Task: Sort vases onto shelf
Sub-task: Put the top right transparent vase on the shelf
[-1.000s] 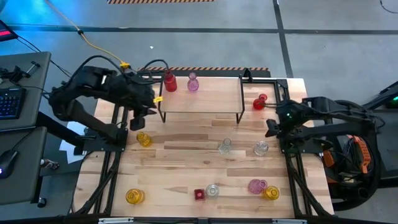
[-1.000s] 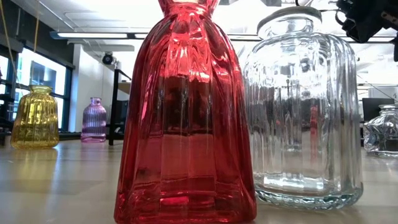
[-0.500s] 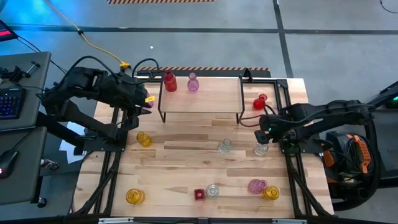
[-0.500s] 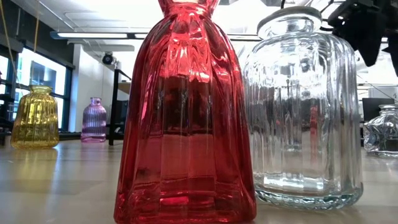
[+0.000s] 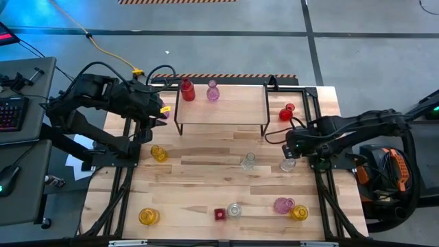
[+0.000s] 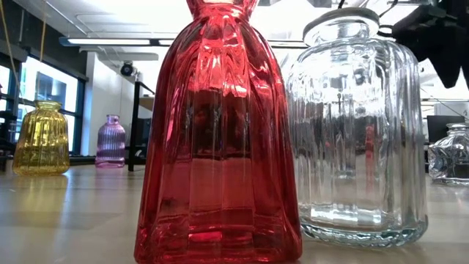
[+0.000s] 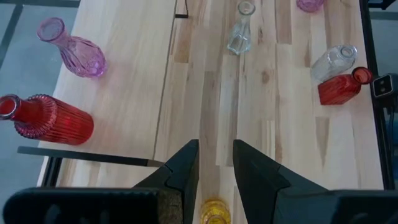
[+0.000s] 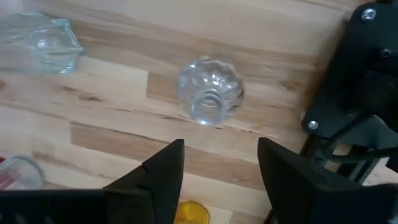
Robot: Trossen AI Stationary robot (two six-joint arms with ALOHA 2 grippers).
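Shelf (image 5: 223, 110) sits at 12 o'clock on the table (image 5: 199, 185), holding a red vase (image 5: 186, 90) and a pink vase (image 5: 212, 91), both upright near its back edge. All vases look empty; no labels or writing readable. Loose on the table: red vase (image 5: 287, 112) at 2 o'clock beside the shelf, faceted clear vase (image 5: 248, 162) near centre, round clear vase (image 5: 287, 164) at 3 o'clock, yellow vase (image 5: 158, 153) at 9 o'clock, another yellow one (image 5: 148, 217) at 7 o'clock, small red bottle (image 5: 219, 214) and clear jar (image 5: 234, 210) touching at 6 o'clock, pink vase (image 5: 282, 204) and yellow vase (image 5: 299, 213) at 5 o'clock. Right gripper (image 8: 217, 165) hovers above the round clear vase, jaws spread, not touching it. Left gripper (image 7: 216, 163) waits at 10 o'clock off the shelf's left end, jaws slightly apart, holding nothing.
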